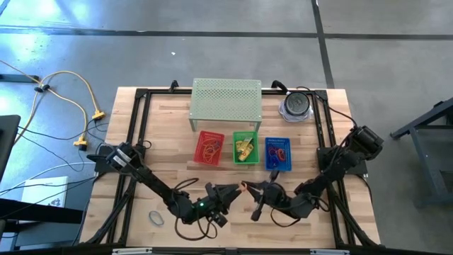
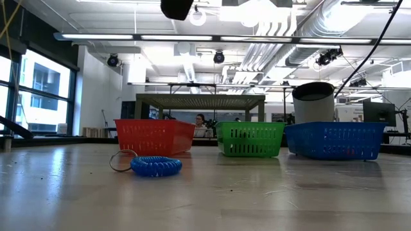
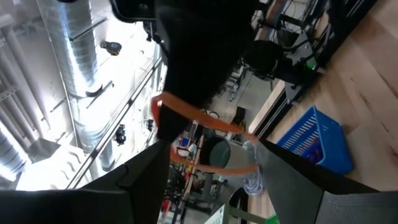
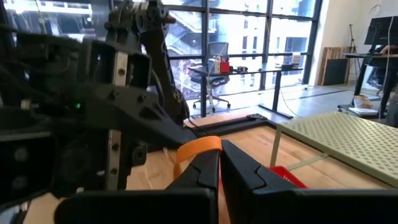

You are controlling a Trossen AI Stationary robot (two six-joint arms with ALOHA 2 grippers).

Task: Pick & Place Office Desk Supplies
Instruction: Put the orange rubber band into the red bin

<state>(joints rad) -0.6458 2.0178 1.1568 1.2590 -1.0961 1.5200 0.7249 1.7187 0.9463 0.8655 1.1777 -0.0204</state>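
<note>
Both grippers meet on one orange band near the table's (image 1: 170,127) front edge.
Right gripper (image 4: 219,163) pinches the band (image 4: 198,149); left gripper (image 1: 237,190) holds it stretched around its spread fingers.

Three small baskets stand in a row just in front of the green perforated shelf (image 1: 226,99), which is the only shelf on the table: one red basket (image 1: 209,148), one green basket (image 1: 245,148) and one blue basket (image 1: 278,153). One round dark container (image 1: 296,105) sits just beside the shelf, at the side nearer the blue basket. Well in front of the shelf, near the table's front edge, lies one blue coiled band (image 2: 156,165), touching one thin ring (image 2: 120,160). One orange rubber band (image 4: 198,149) is stretched between the two grippers. The loops inside the baskets are too small to count.
</note>
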